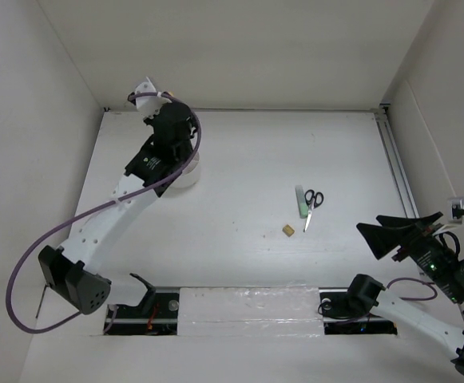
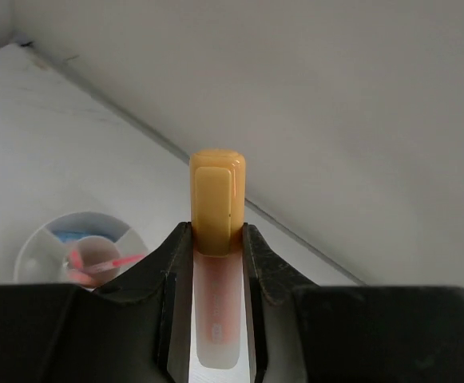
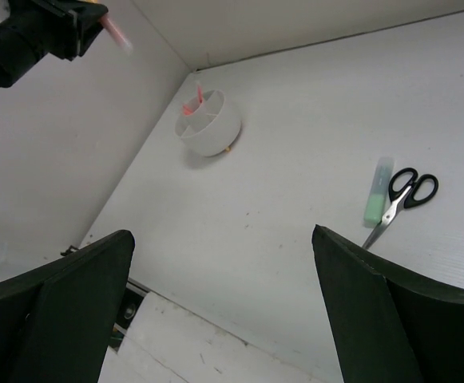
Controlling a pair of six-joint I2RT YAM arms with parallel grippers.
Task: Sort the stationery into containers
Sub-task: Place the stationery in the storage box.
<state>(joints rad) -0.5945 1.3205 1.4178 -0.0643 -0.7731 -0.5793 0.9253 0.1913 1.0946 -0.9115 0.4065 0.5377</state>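
My left gripper [image 2: 216,233] is shut on an orange highlighter [image 2: 216,195], cap end sticking out past the fingertips. In the top view the left gripper [image 1: 160,112] is held up at the back left, above the round white divided cup [image 1: 185,174]. The cup [image 2: 36,247] holds pink pens [image 2: 97,261] and a blue piece [image 2: 72,237]. A green highlighter [image 1: 301,201], black-handled scissors [image 1: 312,201] and a tan eraser cube [image 1: 288,230] lie on the table right of centre. My right gripper [image 3: 224,239] is open and empty, near the front right [image 1: 373,233].
White walls enclose the table at the back and on both sides; the left gripper is close to the back left corner. The right wrist view shows the cup [image 3: 208,124], the green highlighter [image 3: 377,191] and the scissors [image 3: 405,194].
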